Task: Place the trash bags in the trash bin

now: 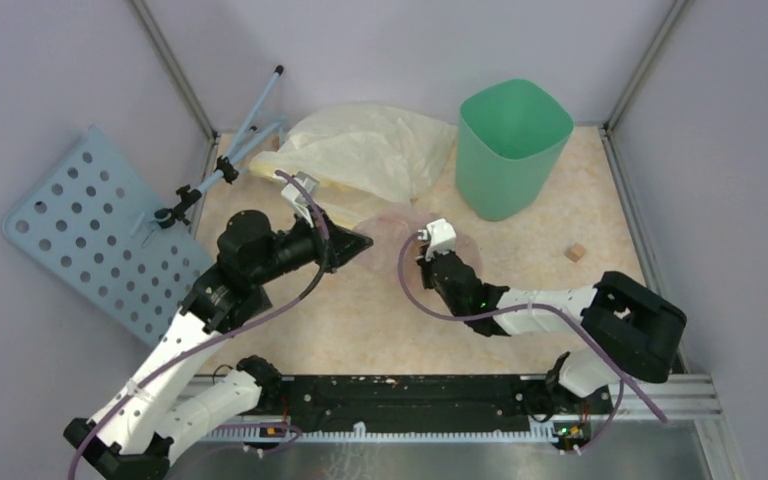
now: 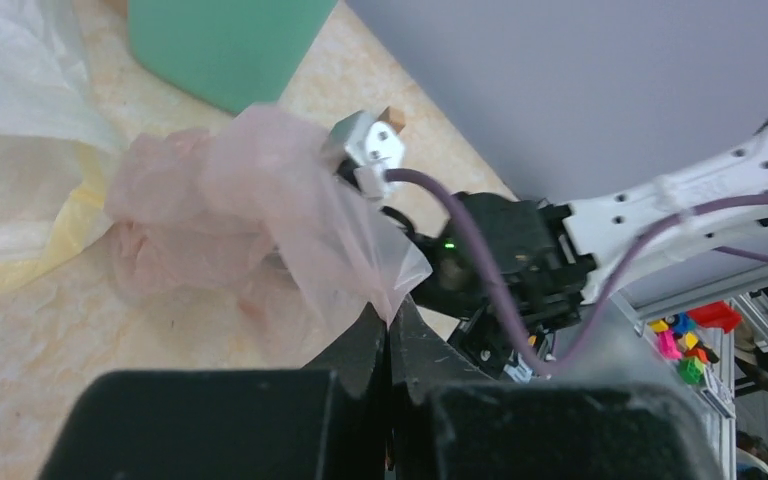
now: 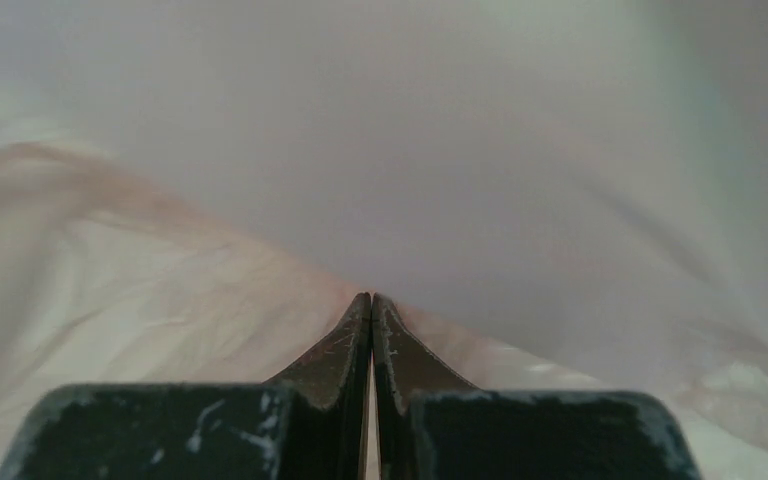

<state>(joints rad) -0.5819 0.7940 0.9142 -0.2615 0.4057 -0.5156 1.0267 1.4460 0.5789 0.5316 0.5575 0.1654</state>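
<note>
While the surface [image 1: 360, 320] carries a yellow bag [image 1: 370, 150] beside the trash bin [image 1: 510, 150], the trash bag [image 2: 240, 200] lies short of the bin, between both arms. The left tool [image 2: 388, 315] clenches one corner; the right tool [image 3: 371, 300] clenches film folds. Risk: diverging tools may tear the thin film; slack folds may catch the rim and spill outside.

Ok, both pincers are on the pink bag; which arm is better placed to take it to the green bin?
Right, probably. The right pincer is shut on the pink bag and lies nearer the bin, at the right rear. The left pincer pinches only a corner, farther away.
</note>
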